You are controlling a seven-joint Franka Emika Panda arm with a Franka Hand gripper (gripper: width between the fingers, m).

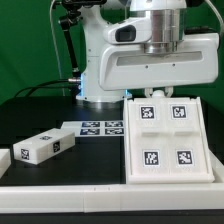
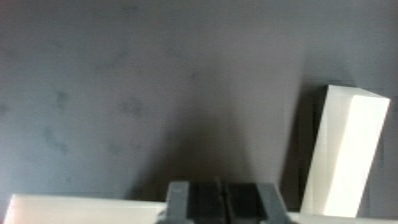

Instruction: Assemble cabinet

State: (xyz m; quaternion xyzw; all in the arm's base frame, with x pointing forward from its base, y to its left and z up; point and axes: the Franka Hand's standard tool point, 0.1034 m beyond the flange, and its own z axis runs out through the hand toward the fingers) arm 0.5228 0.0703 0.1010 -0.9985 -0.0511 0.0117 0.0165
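The big white cabinet body (image 1: 165, 135) stands up at the exterior view's right and shows several black-and-white tags on its recessed face. A long white block (image 1: 45, 147) with tags lies at the left, with another white piece (image 1: 4, 160) at the left edge. My gripper (image 1: 152, 92) hangs low over the body's top edge under the large white hand. In the wrist view its fingers (image 2: 192, 205) are pressed together with nothing between them, over dark table. A long white part (image 2: 347, 150) lies beside the gripper (image 2: 224, 205), and a white part's edge (image 2: 80, 210) is close by it.
The marker board (image 1: 100, 127) lies flat on the black table behind the parts. The robot's base (image 1: 90, 60) stands at the back. A raised white rim (image 1: 100, 192) runs along the table's near edge.
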